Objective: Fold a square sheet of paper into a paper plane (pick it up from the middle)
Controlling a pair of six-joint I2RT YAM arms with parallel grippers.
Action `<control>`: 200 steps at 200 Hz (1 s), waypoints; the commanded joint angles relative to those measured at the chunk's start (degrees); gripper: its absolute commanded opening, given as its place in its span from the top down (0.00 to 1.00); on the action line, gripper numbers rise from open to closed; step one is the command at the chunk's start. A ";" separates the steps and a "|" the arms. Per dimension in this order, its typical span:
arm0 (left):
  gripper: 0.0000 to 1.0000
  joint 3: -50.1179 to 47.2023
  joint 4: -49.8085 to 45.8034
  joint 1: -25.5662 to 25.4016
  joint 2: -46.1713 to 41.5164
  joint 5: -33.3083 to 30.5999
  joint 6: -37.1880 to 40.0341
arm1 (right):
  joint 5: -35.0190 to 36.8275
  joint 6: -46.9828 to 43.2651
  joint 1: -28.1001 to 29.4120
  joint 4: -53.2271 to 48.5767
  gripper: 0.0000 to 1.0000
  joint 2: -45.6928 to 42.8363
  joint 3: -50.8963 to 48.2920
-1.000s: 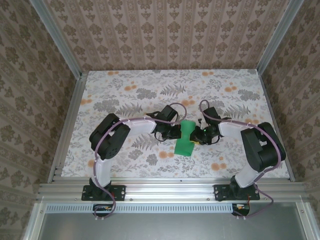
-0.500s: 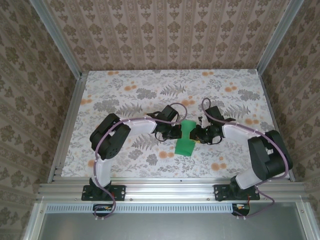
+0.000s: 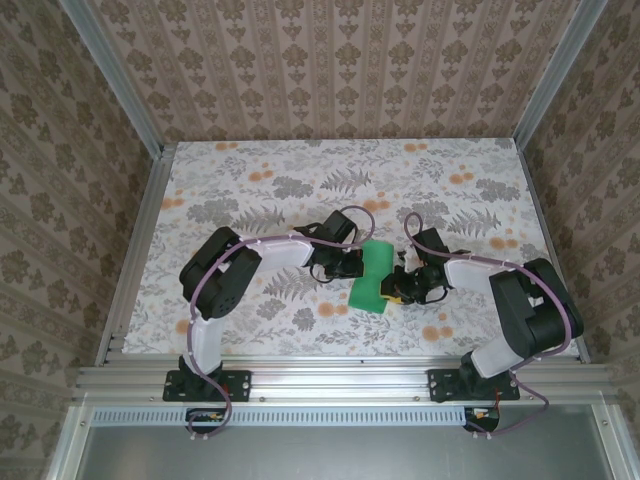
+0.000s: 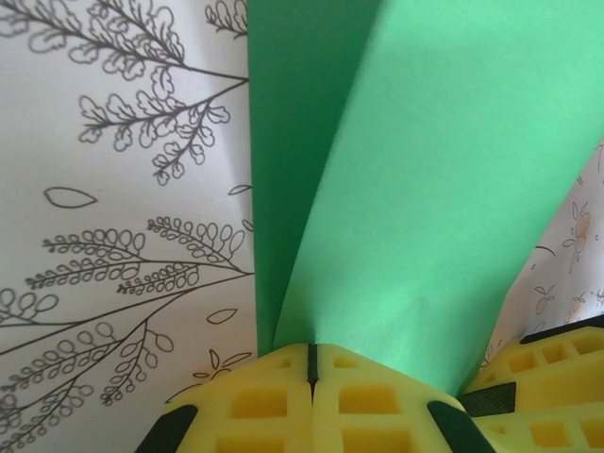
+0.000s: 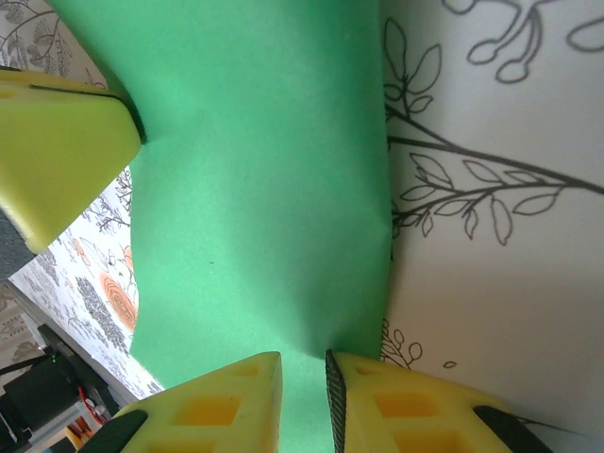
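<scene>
The left gripper has stayed put. Its yellow fingers are squeezed tight on the left edge of the paper. The green paper is in the middle of the flowery table, bent up between both grippers. The right gripper has slid nearer than a second ago. It is almost closed, not pinching the right edge. From above, the grippers hide both paper edges.

Green paper between left pincer, right pincer
</scene>
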 commanded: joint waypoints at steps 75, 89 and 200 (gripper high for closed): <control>1.00 -0.06 -4.45 -0.83 2.39 -1.06 1.90 | -5.54 2.45 0.40 -0.46 0.76 -7.88 -2.33; 1.00 0.12 -4.83 -0.78 2.39 -1.16 2.17 | -6.31 2.46 0.39 0.78 0.76 -6.32 -3.34; 1.00 -0.09 -5.30 -0.78 2.06 -1.34 2.55 | -5.59 2.79 1.11 -2.11 0.75 -11.66 -3.42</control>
